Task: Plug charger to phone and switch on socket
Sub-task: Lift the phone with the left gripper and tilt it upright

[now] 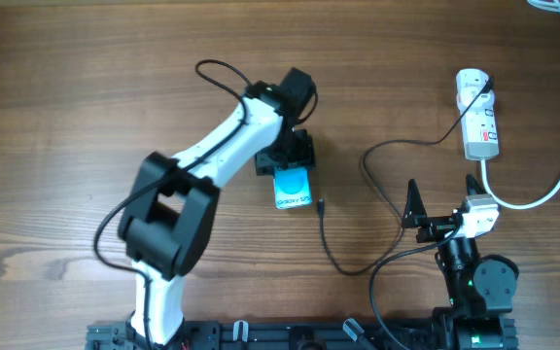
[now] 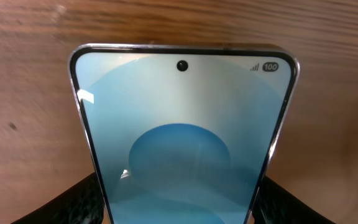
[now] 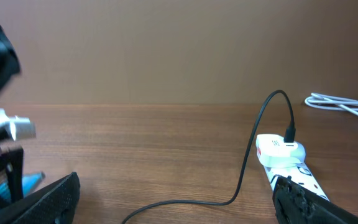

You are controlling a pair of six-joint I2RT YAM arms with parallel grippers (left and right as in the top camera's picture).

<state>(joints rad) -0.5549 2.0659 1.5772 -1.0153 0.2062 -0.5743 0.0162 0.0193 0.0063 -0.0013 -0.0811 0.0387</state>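
The phone [image 1: 294, 187] is held tilted off the table with its cyan screen up; it fills the left wrist view [image 2: 182, 137]. My left gripper [image 1: 292, 167] is shut on the phone, one finger pressed on each long edge [image 2: 179, 202]. The charger, a thin black cable [image 1: 372, 160], runs from an adapter in the socket [image 1: 478, 115] and loops across the table. Its plug tip [image 1: 321, 206] lies just right of the phone, apart from it. My right gripper [image 1: 442, 199] is open and empty, below the socket. In the right wrist view [image 3: 176, 199] the cable [image 3: 247, 168] and socket [image 3: 288, 155] lie ahead.
A thick white cable [image 1: 552, 185] curves from the socket's near end to the top right corner, and shows far right in the right wrist view [image 3: 344, 104]. The left arm [image 1: 192, 185] reaches diagonally across the middle-left of the wooden table.
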